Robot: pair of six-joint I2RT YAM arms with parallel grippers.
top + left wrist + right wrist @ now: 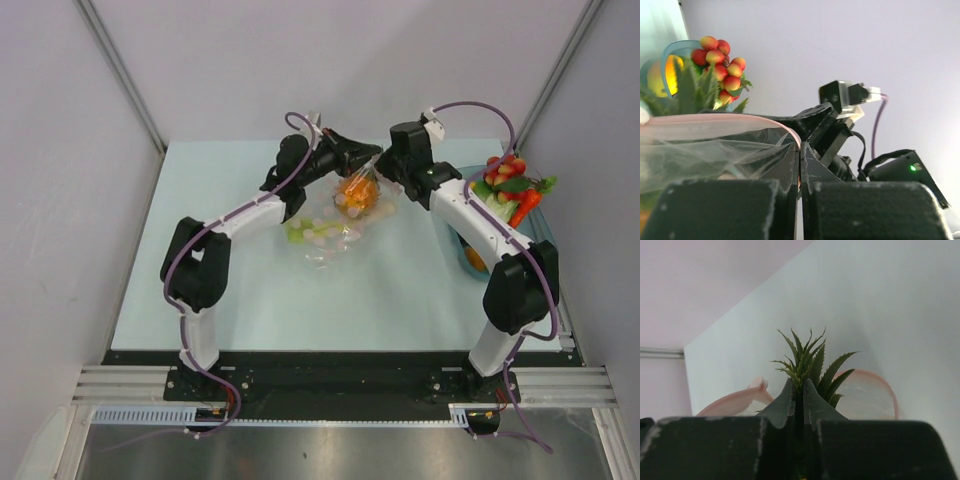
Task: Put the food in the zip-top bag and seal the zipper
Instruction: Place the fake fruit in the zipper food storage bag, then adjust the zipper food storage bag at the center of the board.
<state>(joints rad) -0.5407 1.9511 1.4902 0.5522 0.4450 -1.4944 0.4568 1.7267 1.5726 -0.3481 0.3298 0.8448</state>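
From my console, both arms meet over the far middle of the table (250, 290). The left gripper (800, 152) has its fingers pressed together on the mouth edge of the zip-top bag (335, 245). In its wrist view the crinkly plastic and the pink zipper (715, 120) run straight into the pinch.

The right gripper (799, 389) is also pressed together, tip to tip with the left one in the overhead view. Spiky green leaves (807, 360) stand up just past its fingertips, and the pink strip loops out on either side behind them (I cannot tell whether it grips the leaves, the strip or both).

The bag hangs from that meeting point and spills toward the near left, its lower part lying on the table. Inside it I can see the pineapple (354, 190) up near the grippers. The green stalks (298, 232) lie with some pale pieces at the left end.

The teal bowl (675, 43) sits at the right side of the table, beside the right arm. It holds the strawberries (720, 62), the carrot (526, 207) and some leafy greens
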